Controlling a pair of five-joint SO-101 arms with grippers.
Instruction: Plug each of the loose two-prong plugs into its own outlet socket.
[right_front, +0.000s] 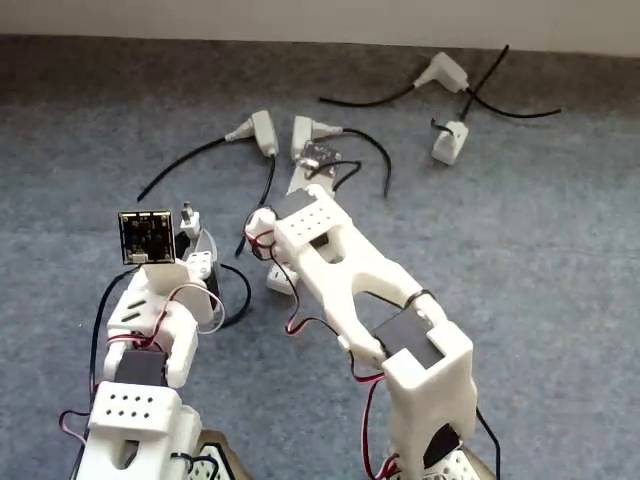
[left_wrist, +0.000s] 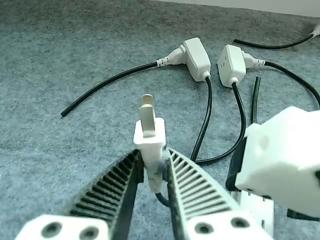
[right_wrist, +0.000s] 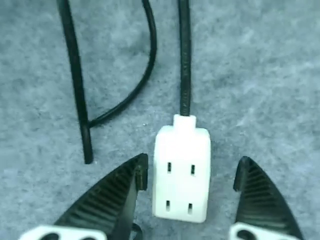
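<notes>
The white plastic left arm (right_front: 150, 325) and right arm (right_front: 345, 275) carry black servo blocks (right_front: 407, 342), looped red wires (right_front: 296, 318), small round holes and black ribbed fingers (left_wrist: 107, 190).

left jaws clamped, right jaws — spread wide

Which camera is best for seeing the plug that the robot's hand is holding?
The left wrist view. There the plug is close up, prongs pointing up, pinched in the left hand. In the high view the plug is just a tiny white bit. The right wrist view looks at an outlet socket instead.
</notes>
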